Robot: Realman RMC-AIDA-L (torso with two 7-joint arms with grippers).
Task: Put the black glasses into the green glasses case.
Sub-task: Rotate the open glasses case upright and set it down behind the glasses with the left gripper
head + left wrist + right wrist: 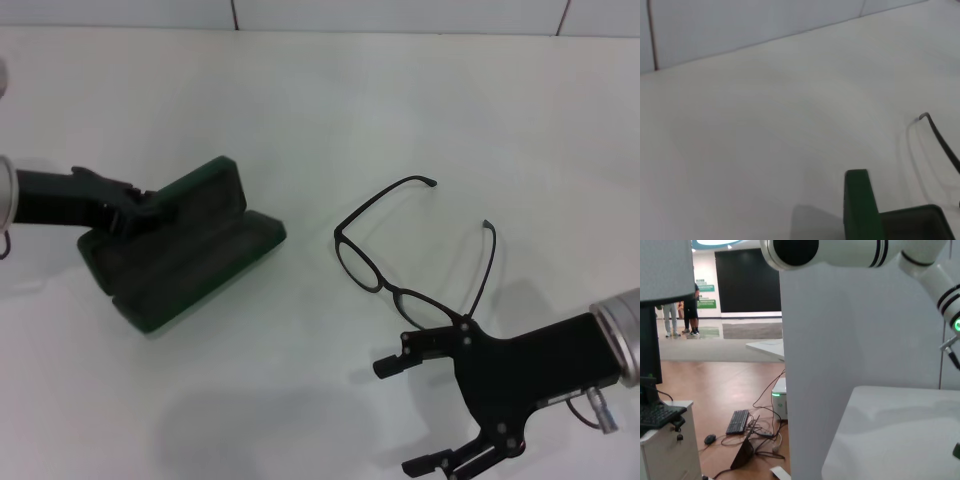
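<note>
Glasses (415, 250) lie unfolded just ahead of right gripper (425, 415), jaws apart, nearer arm; left gripper (135, 212) at case (180, 245), grip state unclear.

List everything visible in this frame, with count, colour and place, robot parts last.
black glasses: one, black frame with clear lenses, temples unfolded, lying on the table right of centre, just beyond the right gripper.
green glasses case: one, dark green, open with the lid raised, on the table left of centre.
table: one, white, under everything.
tiled wall: pale, along the far edge of the table.
keyboard: one, dark, on the wooden floor beside cables, seen in the right wrist view.
people: a few, standing far off in the background of the right wrist view.
left gripper: one, black, at the left end of the case, touching its raised lid.
right gripper: one, black, fingers spread, near the glasses, holding nothing.
</note>
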